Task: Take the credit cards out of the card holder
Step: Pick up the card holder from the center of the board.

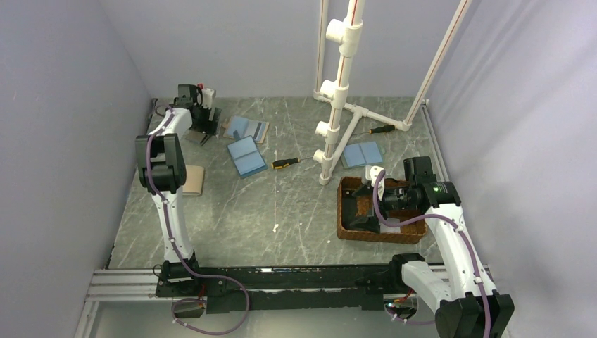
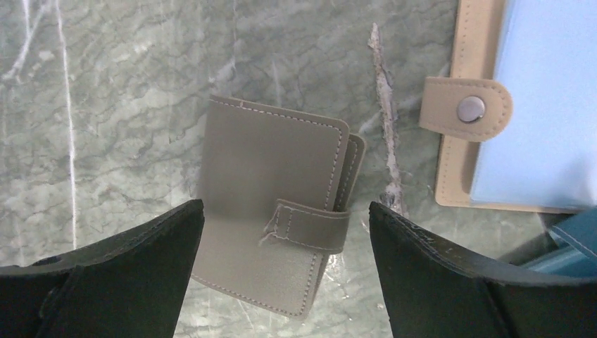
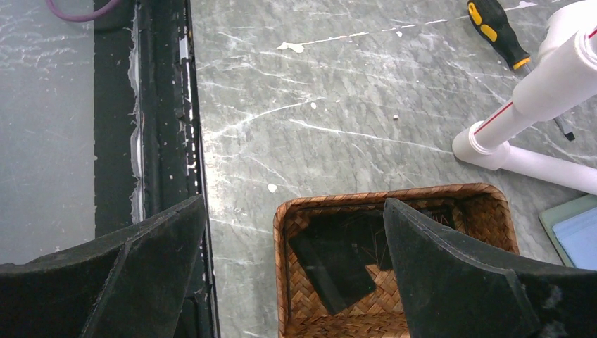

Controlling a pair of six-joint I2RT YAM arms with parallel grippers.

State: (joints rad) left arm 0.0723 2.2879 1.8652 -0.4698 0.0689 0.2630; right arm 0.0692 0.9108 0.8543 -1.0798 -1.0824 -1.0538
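Card holder [image 1: 246, 129] is lying open on the table [image 1: 281, 211] at far left-center, light blue inside facing up w/ tan edge and snap tab. In the left wrist view it's sitting at upper right. Can't make out credit cards in it.

Just beside it, not touching, a closed taupe holder [image 2: 274, 232] is lying flat, its strap wrapping round one edge. L gripper [image 2: 285, 208] is hovering over that closed taupe holder, jaws standing wide apart w/ one finger each side, not clamping it. Can't tell if a finger is brushing its edge.

Two more open blue holders are lying on the table: near blue holder [image 1: 246, 156] close to the card holder, far blue holder [image 1: 362, 153] at the foot of the white PVC frame [image 1: 338, 91]. Yellow-black screwdriver [image 1: 285, 163] is lying btwn the near blue holder and the PVC frame. Second screwdriver [image 1: 380, 129] is lying by the frame's base pipe. Tan flat piece [image 1: 191, 179] is lying by the L arm, partly hidden.

R gripper [image 3: 294, 203] is hanging over the brown wicker tray [image 3: 394, 191] at right, jaws wide apart, holding nothing. Dark flat rectangle [image 3: 331, 271] is lying in the tray; can't tell if card or shadow.
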